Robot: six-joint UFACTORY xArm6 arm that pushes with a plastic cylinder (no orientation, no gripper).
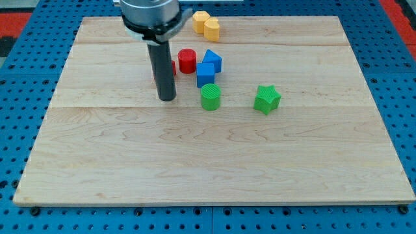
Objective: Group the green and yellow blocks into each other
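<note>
A green cylinder [210,97] stands near the board's middle. A green star [267,99] lies to its right, apart from it. Two yellow blocks touch each other at the view's top: a paler one [200,21] and a hexagonal one [212,28]. My tip [167,98] rests on the board to the left of the green cylinder, a short gap away. It touches no green or yellow block.
A red cylinder [187,60] and two blue blocks [212,60] [205,74] sit between the yellow pair and the green cylinder. Another red block [173,67] is mostly hidden behind the rod. The wooden board [214,162] lies on a blue pegboard.
</note>
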